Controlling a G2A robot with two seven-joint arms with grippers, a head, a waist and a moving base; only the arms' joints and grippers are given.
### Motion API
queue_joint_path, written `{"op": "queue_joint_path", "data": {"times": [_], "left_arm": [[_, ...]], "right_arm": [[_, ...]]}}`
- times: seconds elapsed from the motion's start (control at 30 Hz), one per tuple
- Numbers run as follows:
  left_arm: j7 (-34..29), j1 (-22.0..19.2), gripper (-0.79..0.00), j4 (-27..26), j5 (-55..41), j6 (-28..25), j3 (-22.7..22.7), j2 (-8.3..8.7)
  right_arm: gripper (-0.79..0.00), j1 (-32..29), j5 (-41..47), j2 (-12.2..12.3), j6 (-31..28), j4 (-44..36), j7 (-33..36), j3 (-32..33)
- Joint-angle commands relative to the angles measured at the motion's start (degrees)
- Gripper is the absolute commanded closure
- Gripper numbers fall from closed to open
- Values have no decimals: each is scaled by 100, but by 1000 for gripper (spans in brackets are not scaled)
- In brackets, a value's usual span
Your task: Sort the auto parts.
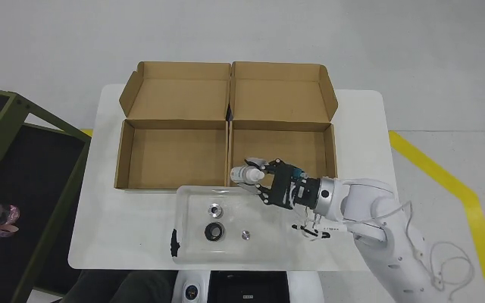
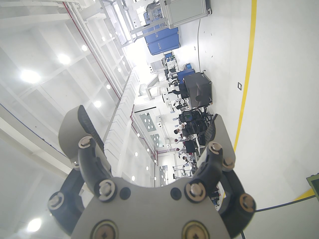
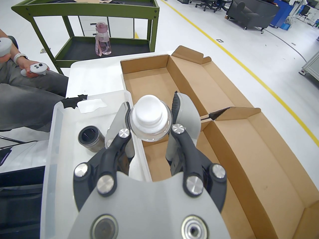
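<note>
in hall (image 2: pixel 274 75), at white table (image 1: pixel 356 114) — right fingers (image 3: pixel 186 115) grip part (image 3: pixel 149 115); left fingers (image 2: pixel 74 128) apart, empty

part (image 3: pixel 150 121): body sticks out past right fingertips (image 3: pixel 150 101)
pieces (image 1: pixel 216 231) in bin (image 1: pixel 267 241): round metal parts
cart (image 1: pixel 34 182): cut off by left edge of top view

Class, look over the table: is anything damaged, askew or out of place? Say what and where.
Only the clear bin stands out: ragged black tape patches its rim near one corner, hinting at a repair.
</note>
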Motion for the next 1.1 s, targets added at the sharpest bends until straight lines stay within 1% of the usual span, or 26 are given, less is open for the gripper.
{"op": "queue_joint_path", "data": {"times": [0.0,0.13,0.43,0.73,1.07], "left_arm": [[0,0,-785,0,0,0,0,0],[0,0,-785,0,0,0,0,0],[0,0,-785,0,0,0,0,0],[0,0,-785,0,0,0,0,0],[0,0,-785,0,0,0,0,0]], "right_arm": [[0,52,18,-7,63,134,-76,-16],[0,208,140,-31,148,450,-276,-83],[0,762,69,-95,485,1183,-111,-301],[0,1316,-14,-195,730,2053,-84,-640],[0,1716,-148,-326,996,2739,-170,-1047]]}}
